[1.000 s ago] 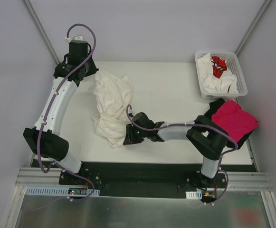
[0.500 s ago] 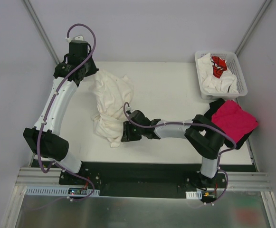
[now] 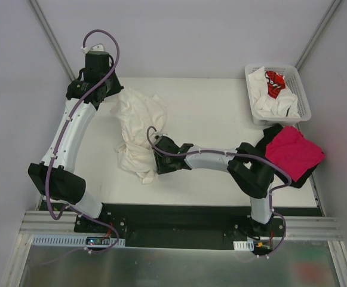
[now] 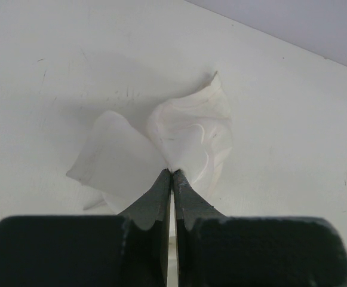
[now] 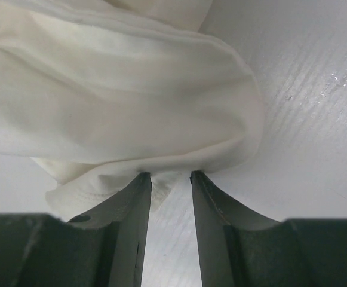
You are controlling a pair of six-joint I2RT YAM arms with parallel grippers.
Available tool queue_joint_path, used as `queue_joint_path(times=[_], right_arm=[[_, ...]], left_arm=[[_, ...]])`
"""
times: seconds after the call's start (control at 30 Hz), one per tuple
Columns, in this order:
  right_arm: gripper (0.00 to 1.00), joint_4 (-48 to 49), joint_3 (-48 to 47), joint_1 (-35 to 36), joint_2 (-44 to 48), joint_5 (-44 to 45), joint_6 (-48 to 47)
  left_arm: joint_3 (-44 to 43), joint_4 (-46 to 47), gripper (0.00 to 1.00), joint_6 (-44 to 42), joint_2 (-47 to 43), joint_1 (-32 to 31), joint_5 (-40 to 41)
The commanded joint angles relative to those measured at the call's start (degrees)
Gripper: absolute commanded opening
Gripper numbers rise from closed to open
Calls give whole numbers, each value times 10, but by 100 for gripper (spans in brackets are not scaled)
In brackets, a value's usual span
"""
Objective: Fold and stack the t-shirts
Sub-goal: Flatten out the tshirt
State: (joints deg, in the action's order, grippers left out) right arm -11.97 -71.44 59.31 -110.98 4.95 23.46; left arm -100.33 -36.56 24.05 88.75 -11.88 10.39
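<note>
Though ajar, right tool (image 5: 169,174) nearer t-shirt (image 5: 119,95) (leftward)

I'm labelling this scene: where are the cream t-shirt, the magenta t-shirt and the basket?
cream t-shirt (image 3: 138,122): top view, bunched middle.
magenta t-shirt (image 3: 294,152): top view, centre of cloth.
basket (image 3: 303,92): top view, right rim.

Top view: white matte table (image 3: 221,113), rectangular, set inside a booth of plain pale grey walls (image 3: 191,36). Slanted metal posts (image 3: 48,33) at the two rear corners, running up and outward. Along the near edge, a black base plate (image 3: 179,210), then a silvery slotted rail (image 3: 179,226), then a dull brushed metal sheet (image 3: 179,263) with soft reflections. Even, diffuse light; only faint shadows on the table. Wrist views: same white surface, finely scuffed, meeting a grey wall at the far edge.
</note>
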Motion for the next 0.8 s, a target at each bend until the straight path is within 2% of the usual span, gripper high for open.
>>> queue_joint_path(times=[0.0,0.27,0.77], right_arm=[[37,-145,6,21,-43,68,-25],[39,-207,-31,63,-54,91,-16],[41,-224,-57,91,-61,92,2]], left_arm=[[-4,23,0,10,-26,11,-15],[-4,25,0,15,-24,19,-28],[5,27,0,14,-31,23,-26]])
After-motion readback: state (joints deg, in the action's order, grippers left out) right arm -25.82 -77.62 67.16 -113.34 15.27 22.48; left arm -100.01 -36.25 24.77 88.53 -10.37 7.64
